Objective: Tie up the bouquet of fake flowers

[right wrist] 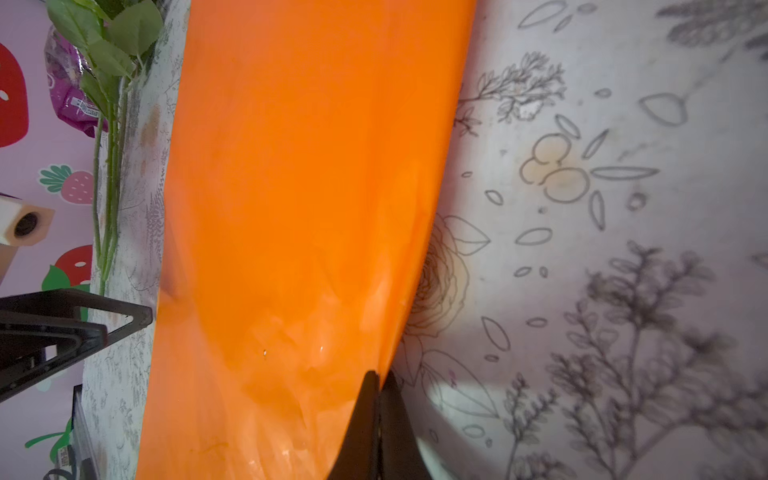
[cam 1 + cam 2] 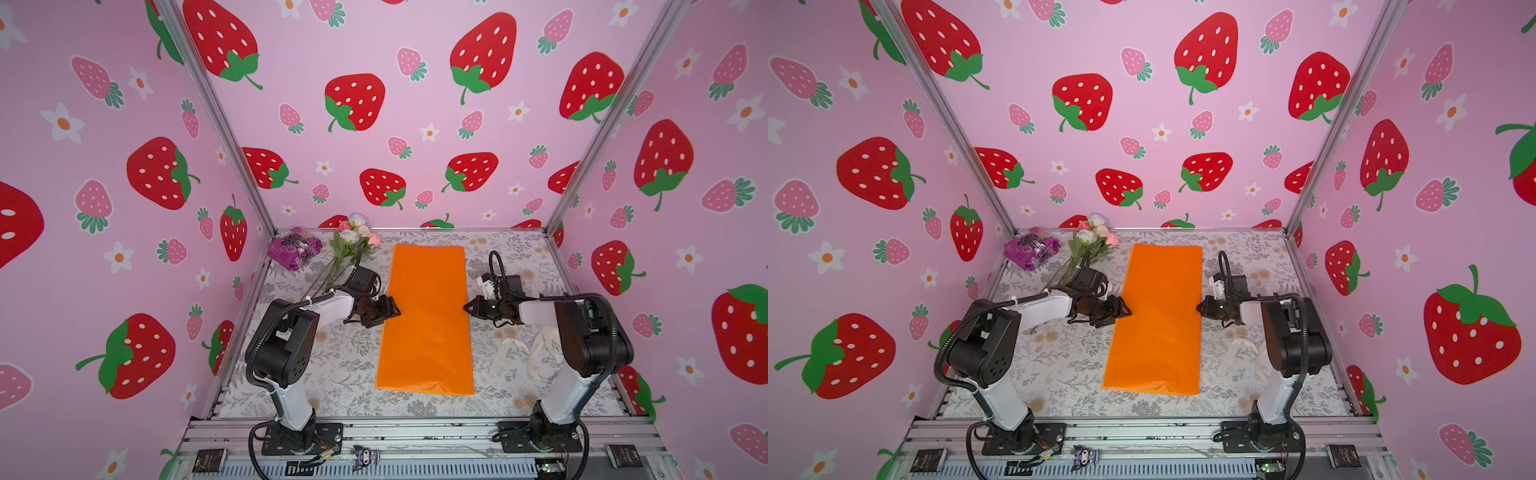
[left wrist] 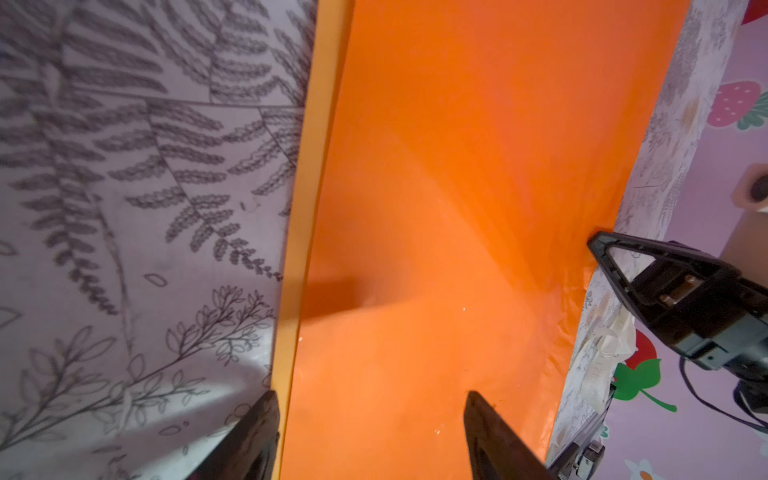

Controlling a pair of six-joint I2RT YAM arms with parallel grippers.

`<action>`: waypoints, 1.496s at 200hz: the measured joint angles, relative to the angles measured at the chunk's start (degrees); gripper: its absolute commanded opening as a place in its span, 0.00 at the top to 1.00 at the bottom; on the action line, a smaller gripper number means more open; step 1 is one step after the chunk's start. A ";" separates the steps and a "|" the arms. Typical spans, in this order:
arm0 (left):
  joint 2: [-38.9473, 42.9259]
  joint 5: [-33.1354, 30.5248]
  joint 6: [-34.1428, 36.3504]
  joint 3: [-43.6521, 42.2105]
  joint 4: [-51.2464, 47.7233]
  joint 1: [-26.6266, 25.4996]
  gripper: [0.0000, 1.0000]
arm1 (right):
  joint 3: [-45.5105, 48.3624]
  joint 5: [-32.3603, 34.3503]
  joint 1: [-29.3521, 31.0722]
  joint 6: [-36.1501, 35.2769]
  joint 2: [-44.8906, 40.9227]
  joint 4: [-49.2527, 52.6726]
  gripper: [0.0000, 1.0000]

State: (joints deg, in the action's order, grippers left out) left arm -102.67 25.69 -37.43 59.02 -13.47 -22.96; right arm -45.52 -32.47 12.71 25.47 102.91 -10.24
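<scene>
While the right tool (image 2: 466,309) clenches the bright orange wrapping paper (image 2: 428,332) at 3 o'clock, perhaps anchoring it, the left tool (image 2: 394,306) gapes.

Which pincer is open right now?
The left pincer: its fingers stand wide apart over one long edge of the orange wrapping paper. The right pincer is shut, tips together at the opposite edge.
</scene>
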 measured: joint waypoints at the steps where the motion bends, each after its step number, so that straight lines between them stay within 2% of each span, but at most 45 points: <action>1: 0.00 0.02 0.09 0.00 0.00 -0.02 0.32 | 0.00 0.00 -0.02 0.00 0.00 0.00 0.94; 31: -0.02 -0.04 0.00 -0.07 0.02 -0.42 0.35 | 0.07 -0.07 -0.13 0.17 0.15 -0.44 0.94; 93: 0.09 0.11 0.04 -1.53 0.79 -0.50 0.34 | 0.22 -0.09 -0.13 0.37 0.15 -0.85 0.93; 217: -2.45 7.28 -1.22 -1.57 7.02 -0.59 0.32 | 0.79 -0.76 -0.13 1.18 0.59 -2.82 0.92; 270: -2.58 5.01 -1.40 -0.94 5.88 -0.59 0.36 | 0.79 -0.83 -0.13 1.46 0.63 -2.99 0.91; 299: -2.51 5.57 -2.16 -1.68 7.72 -0.48 0.34 | 0.92 -1.07 -0.13 1.49 0.63 -3.23 0.91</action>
State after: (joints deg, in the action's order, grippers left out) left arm -105.19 31.27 -39.59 57.34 -5.76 -23.44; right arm -44.60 -33.54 12.58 26.96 103.55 -13.47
